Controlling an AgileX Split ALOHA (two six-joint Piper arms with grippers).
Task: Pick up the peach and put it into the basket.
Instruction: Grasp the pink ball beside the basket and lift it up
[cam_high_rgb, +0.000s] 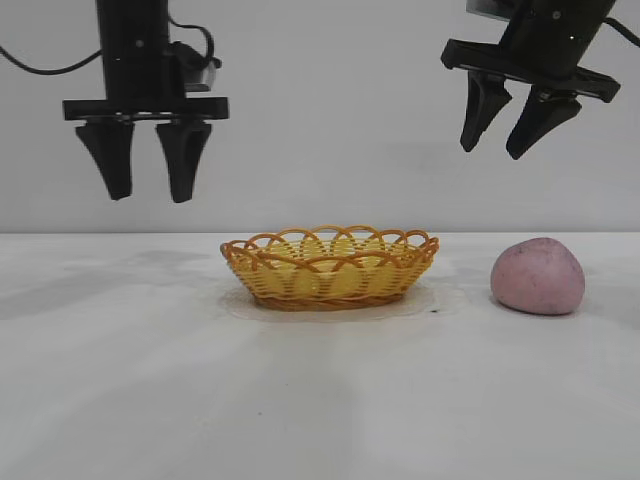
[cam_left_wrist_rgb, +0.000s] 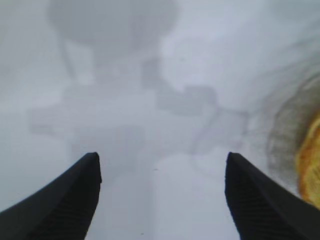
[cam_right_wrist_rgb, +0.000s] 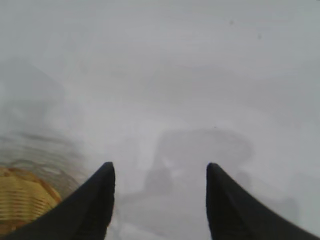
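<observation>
The dull pink peach (cam_high_rgb: 538, 276) rests on the white table at the right, apart from the basket. In the middle stands the yellow-orange wicker basket (cam_high_rgb: 330, 264), with nothing pink inside; its edge shows in the left wrist view (cam_left_wrist_rgb: 311, 167) and the right wrist view (cam_right_wrist_rgb: 22, 200). My left gripper (cam_high_rgb: 148, 195) hangs high over the table left of the basket, open and holding nothing (cam_left_wrist_rgb: 161, 159). High at the upper right, my right gripper (cam_high_rgb: 493, 150) is tilted, above and a little left of the peach, open and holding nothing (cam_right_wrist_rgb: 160, 167).
The white table (cam_high_rgb: 130, 380) stretches wide on both sides of the basket and toward the front. A plain pale wall stands behind. A faint ring-shaped stain surrounds the basket's foot (cam_high_rgb: 240, 305).
</observation>
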